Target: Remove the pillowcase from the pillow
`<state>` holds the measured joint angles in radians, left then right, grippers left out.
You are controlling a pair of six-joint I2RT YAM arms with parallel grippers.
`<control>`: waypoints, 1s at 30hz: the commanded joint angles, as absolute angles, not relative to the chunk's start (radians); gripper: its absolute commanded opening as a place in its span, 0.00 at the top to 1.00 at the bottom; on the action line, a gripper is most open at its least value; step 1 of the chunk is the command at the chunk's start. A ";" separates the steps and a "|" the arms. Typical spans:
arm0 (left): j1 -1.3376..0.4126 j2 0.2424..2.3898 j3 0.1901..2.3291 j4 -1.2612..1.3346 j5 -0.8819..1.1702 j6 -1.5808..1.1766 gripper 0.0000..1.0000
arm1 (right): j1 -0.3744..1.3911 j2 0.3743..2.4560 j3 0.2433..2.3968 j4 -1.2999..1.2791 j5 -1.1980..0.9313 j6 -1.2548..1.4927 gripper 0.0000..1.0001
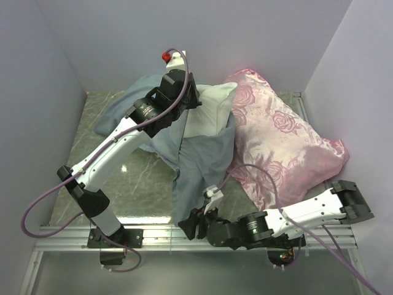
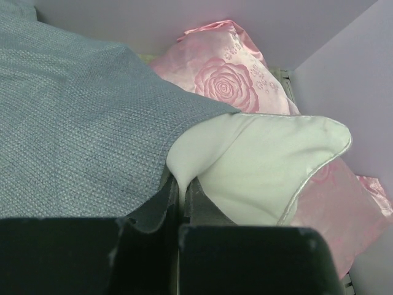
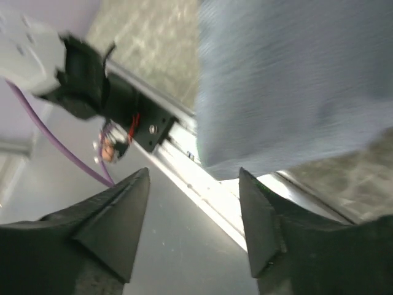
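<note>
The pillowcase (image 1: 195,161) shows its grey-blue inside and lies bunched from the back of the table down toward the near edge. The white pillow (image 1: 212,110) sticks out of it at the back. My left gripper (image 1: 187,97) is at that end, and in the left wrist view it (image 2: 182,184) is shut on a pinch of the pillow (image 2: 258,166), with the pillowcase (image 2: 73,123) to its left. My right gripper (image 1: 193,225) stands open at the near edge. Nothing is between its fingers (image 3: 193,184); the pillowcase's lower end (image 3: 288,80) hangs just beyond the fingertips.
A pink satin rose-patterned cushion (image 1: 276,141) lies at the right, against the pillow and the pillowcase. The metal rail (image 1: 153,232) runs along the near table edge. The left arm's base (image 3: 92,80) is left of my right gripper. Walls enclose the table on three sides.
</note>
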<state>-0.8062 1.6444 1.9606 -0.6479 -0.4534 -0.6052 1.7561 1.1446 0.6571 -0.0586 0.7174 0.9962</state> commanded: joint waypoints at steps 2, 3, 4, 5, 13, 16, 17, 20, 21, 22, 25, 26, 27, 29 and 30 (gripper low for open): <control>-0.813 1.581 2.051 -0.474 -0.457 -0.607 1.00 | 1.755 1.000 0.660 -0.202 0.896 1.095 0.30; -0.813 1.583 2.055 -0.476 -0.456 -0.609 1.00 | 1.753 0.988 0.666 -0.268 0.940 1.121 0.25; -0.815 1.586 2.059 -0.476 -0.454 -0.609 1.00 | 1.752 0.970 0.666 -0.282 0.957 1.133 0.23; -0.815 1.586 2.059 -0.474 -0.453 -0.611 1.00 | 1.752 0.968 0.669 -0.287 0.969 1.137 0.21; -0.815 1.603 2.088 -0.480 -0.437 -0.615 1.00 | 1.660 1.062 0.756 -0.301 1.052 1.105 0.06; -0.813 1.609 2.095 -0.483 -0.434 -0.614 1.00 | 1.594 0.994 0.671 -0.067 0.987 0.956 0.06; -0.815 1.611 2.097 -0.483 -0.434 -0.614 1.00 | 1.582 0.979 0.638 -0.017 0.976 0.903 0.07; -0.813 1.608 2.092 -0.480 -0.434 -0.617 1.00 | 1.546 0.980 0.647 0.041 0.974 0.855 0.08; -0.813 1.608 2.088 -0.479 -0.434 -0.615 1.00 | 1.548 0.992 0.664 0.052 0.980 0.841 0.10; -0.815 1.606 2.089 -0.474 -0.434 -0.615 1.00 | 1.548 1.012 0.667 0.072 0.982 0.818 0.13; -0.815 1.609 2.098 -0.472 -0.437 -0.612 1.00 | 1.548 1.048 0.680 0.113 0.954 0.787 0.71; -0.813 1.618 2.109 -0.477 -0.440 -0.611 1.00 | 1.549 1.060 0.684 0.114 0.937 0.788 0.89; -0.813 1.629 2.150 -0.483 -0.443 -0.606 1.00 | 1.569 1.069 0.687 0.106 0.922 0.798 0.95; -0.813 1.672 2.212 -0.503 -0.451 -0.586 1.00 | 1.610 1.109 0.686 0.075 0.933 0.843 0.99; -0.811 1.686 2.270 -0.523 -0.460 -0.574 1.00 | 1.644 1.146 0.689 0.043 0.931 0.865 0.98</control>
<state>-0.8066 1.6848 2.0979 -0.6964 -0.4431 -0.5953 1.5829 1.0874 0.6552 0.0528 0.9226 0.8326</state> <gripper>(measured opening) 0.044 0.024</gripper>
